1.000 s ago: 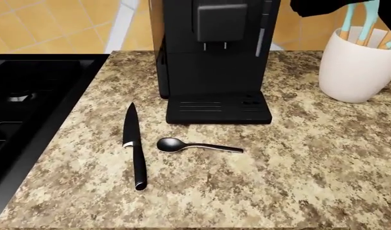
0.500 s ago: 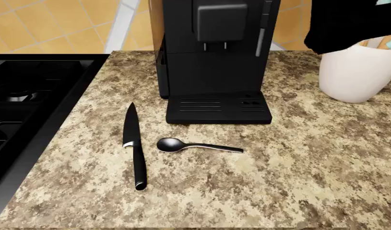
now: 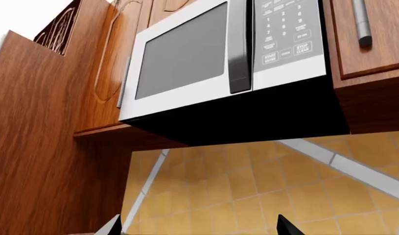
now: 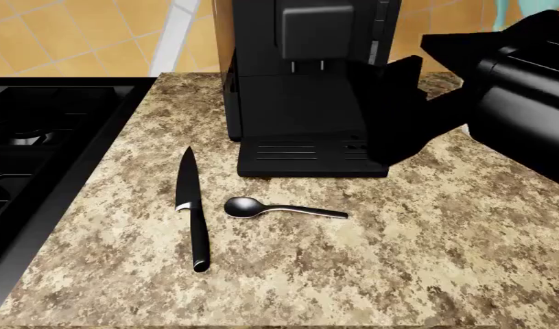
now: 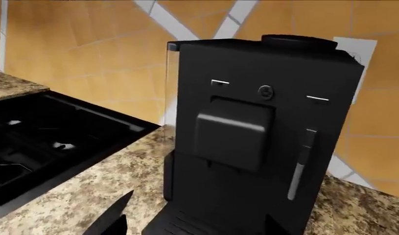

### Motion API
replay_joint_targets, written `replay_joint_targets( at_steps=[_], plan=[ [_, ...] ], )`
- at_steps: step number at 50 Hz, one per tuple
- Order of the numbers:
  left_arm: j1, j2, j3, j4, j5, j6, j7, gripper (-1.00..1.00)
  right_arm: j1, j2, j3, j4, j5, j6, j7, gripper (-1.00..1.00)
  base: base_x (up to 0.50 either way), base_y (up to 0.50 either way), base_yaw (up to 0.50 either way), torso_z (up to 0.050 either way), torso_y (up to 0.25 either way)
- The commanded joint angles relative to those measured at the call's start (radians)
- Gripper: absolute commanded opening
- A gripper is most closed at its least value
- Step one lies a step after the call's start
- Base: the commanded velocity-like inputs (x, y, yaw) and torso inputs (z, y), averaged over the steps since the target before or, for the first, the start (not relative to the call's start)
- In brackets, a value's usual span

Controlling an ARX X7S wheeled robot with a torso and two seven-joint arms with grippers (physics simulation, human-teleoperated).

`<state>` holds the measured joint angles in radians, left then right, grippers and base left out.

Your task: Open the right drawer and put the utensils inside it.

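- the utensils, knife [image 4: 192, 209] and spoon [image 4: 281, 208], lie untouched on the counter [image 4: 444, 260]; no drawer shows.
- right gripper [image 4: 398, 113] hangs jaws apart before the coffee machine [image 4: 302, 82], seemingly approaching.
- left gripper [image 3: 196, 227] points up at the microwave [image 3: 225, 58], jaws apart, idle.

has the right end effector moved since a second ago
Yes. The right end effector has swung down and leftward, now in front of the coffee machine, whose position is unchanged.

Orange tiled wall [image 4: 78, 34], granite counter [image 4: 444, 240]

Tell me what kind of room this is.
Most likely a home kitchen: a granite countertop with a black coffee machine, a stovetop beside it, and a microwave mounted among wooden cabinets.
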<state>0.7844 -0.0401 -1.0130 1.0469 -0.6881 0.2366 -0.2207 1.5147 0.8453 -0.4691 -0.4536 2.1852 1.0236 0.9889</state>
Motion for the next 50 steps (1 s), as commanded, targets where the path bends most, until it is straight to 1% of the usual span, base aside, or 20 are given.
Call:
replay_joint_targets(
  at_steps=[1,9,23,35,50],
  plan=[
    [0.0,-0.007,0.01,0.0,0.009,-0.002,-0.007,1.0,-0.015,-0.02,-0.062,0.033,0.104,0.003,-0.006,1.0,0.0,0.0,0.0,0.0,0.0],
    [0.0,-0.013,0.015,0.0,0.006,-0.004,-0.008,1.0,-0.034,-0.046,-0.106,0.073,0.115,0.008,-0.01,1.0,0.0,0.0,0.0,0.0,0.0],
    [0.0,-0.017,0.02,0.0,0.011,-0.006,-0.016,1.0,0.017,-0.111,-0.2,0.088,0.196,-0.011,0.065,1.0,0.0,0.0,0.0,0.0,0.0],
    [0.0,-0.021,0.036,0.0,0.029,-0.006,-0.023,1.0,0.04,-0.127,-0.239,0.092,0.222,-0.007,0.09,1.0,0.0,0.0,0.0,0.0,0.0],
    [0.0,-0.02,0.031,0.0,0.024,-0.008,-0.021,1.0,0.072,-0.261,-0.319,0.098,0.228,-0.067,0.155,1.0,0.0,0.0,0.0,0.0,0.0]
  ],
)
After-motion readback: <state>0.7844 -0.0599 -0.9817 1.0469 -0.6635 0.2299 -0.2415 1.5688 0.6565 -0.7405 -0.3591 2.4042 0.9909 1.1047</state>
